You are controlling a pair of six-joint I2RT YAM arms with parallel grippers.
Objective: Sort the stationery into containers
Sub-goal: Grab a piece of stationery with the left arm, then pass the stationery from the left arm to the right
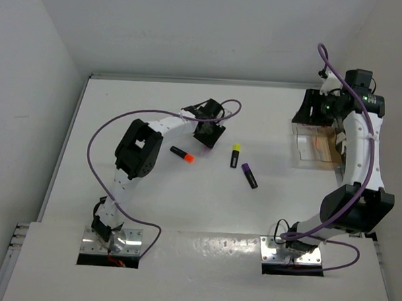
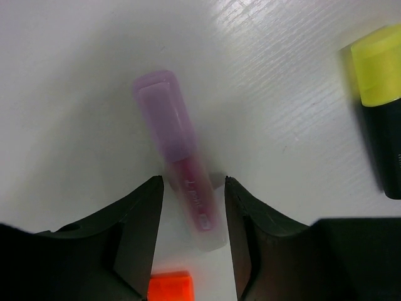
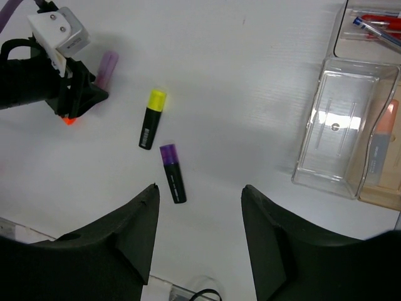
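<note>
On the left wrist feed, the left gripper [image 2: 193, 182] is down at the table [image 2: 75, 75]. Its jaws are roughly half apart and straddle the lower end of the pale lilac marker [image 2: 166, 119]. I can see a thin strip of table between each finger and the marker, so it has no hold on it. The marker lies flat, with its cap end pointing away from the gripper. The orange-capped highlighter [image 2: 170, 285] peeks in just below the jaws. The yellow-capped highlighter [image 2: 379, 106] lies off to the right, apart from the marker.

On the right wrist feed, the right gripper [image 3: 199, 188] hangs well above the table, jaws about half apart with nothing between them. Beneath it the purple-capped highlighter [image 3: 172, 172] lies near the yellow one, not touching it. The clear tray [image 3: 338, 125] sits at the right side of the table. Just beyond it, red pens [image 3: 382, 20] lie in a second clear container [image 3: 341, 44].
</note>
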